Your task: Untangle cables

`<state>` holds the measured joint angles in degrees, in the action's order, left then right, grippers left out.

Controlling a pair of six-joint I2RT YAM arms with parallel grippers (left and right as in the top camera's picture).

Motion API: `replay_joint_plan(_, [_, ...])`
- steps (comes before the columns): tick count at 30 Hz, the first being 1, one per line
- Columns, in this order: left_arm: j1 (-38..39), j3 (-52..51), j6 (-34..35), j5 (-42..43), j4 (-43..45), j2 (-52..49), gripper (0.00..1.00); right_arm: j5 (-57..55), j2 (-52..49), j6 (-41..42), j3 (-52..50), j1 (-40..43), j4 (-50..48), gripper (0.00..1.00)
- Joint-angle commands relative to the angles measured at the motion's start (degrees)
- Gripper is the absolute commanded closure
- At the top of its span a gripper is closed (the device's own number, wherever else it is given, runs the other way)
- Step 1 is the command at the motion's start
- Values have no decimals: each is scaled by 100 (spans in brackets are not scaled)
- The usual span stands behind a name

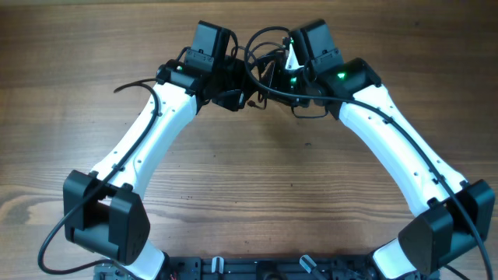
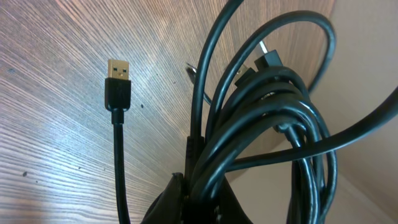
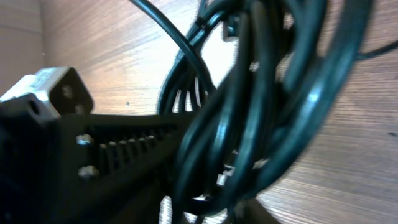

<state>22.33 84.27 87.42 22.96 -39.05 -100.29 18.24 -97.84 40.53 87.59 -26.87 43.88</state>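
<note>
Cables [image 1: 261, 66] in tangled bunch, L gripper [image 2: 186, 198] pinching them; R gripper [image 3: 199, 180] can't tell.

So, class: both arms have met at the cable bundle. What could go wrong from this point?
1. The cables form several loops packed together; pulling them apart could tighten the tangle rather than free it.
2. The free USB plug may snag on a loop if drawn through.
3. The left gripper and right gripper sit very close in the overhead view, so they might collide.
</note>
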Motion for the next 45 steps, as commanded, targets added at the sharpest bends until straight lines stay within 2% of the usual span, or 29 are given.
replay_joint_plan(1, [-48, 17, 48, 570, 61, 55, 96, -319, -227, 4, 79, 4, 31, 81])
replay_joint_plan(3, [-50, 17, 48, 933, 63, 55, 96, -479, -284, -7, 79, 4, 48, 96])
replay_joint_plan(6, [-103, 17, -131, 850, 35, 55, 96, -278, -208, -581, 81, 4, 168, 96])
replay_joint_plan(10, [-345, 17, -166, -1353, -562, 52, 96, 192, 682, -1423, 81, 74, 780, 96])
replay_joint_plan(13, [-490, 17, -164, -2339, -933, 52, 96, 695, 1440, -1554, 81, 328, 1019, 96])
replay_joint_plan(17, [-752, 17, -170, -2693, -1394, 52, 96, 776, 2240, -1497, 81, 970, 1034, 96])
replay_joint_plan(19, [-850, 17, -243, -2933, -1596, 52, 96, 699, 2542, -1292, 81, 1552, 1025, 96])
replay_joint_plan(21, [-968, 17, -649, -2951, -1589, 52, 96, 278, 2726, -874, 81, 2236, 1064, 96])
replay_joint_plan(23, [-1023, 17, -1156, -2922, -1580, 52, 96, 170, 2723, -802, 81, 2756, 1084, 96])
replay_joint_plan(25, [-1023, 17, -1961, -2673, -1416, 52, 96, 435, 2594, -1060, 81, 2721, 1093, 96])
replay_joint_plan(28, [-1019, 17, -4238, -1213, -817, 55, 96, 1008, 2291, -1738, 81, 2402, 1078, 93])
replay_joint_plan(29, [-1019, 17, -4848, -614, -623, 55, 96, 1152, 2179, -1934, 81, 2260, 1071, 86])
replay_joint_plan(30, [-1021, 17, -5729, 286, -323, 61, 96, 1279, 2048, -2129, 81, 2079, 1043, 74])
replay_joint_plan(31, [-1019, 17, -6135, 809, -101, 85, 96, 1325, 1952, -2223, 81, 1930, 1005, 63])
replay_joint_plan(33, [-1019, 17, -6476, 1244, 160, 144, 96, 1456, 1845, -2352, 81, 1694, 881, 50])
replay_joint_plan(35, [-1019, 17, -6776, 1508, 387, 229, 96, 1600, 1777, -2483, 81, 1434, 658, 44])
replay_joint_plan(37, [-1019, 17, -7385, 1993, 599, 361, 96, 1615, 1768, -2719, 81, 1161, 452, 39])
replay_joint_plan(38, [-1019, 17, -7525, 2157, 660, 422, 96, 1615, 1768, -2776, 81, 1062, 361, 38])
replay_joint_plan(45, [-664, 17, -7195, 2328, 496, 494, 96, 846, 1067, -2861, 81, 380, 0, 43])
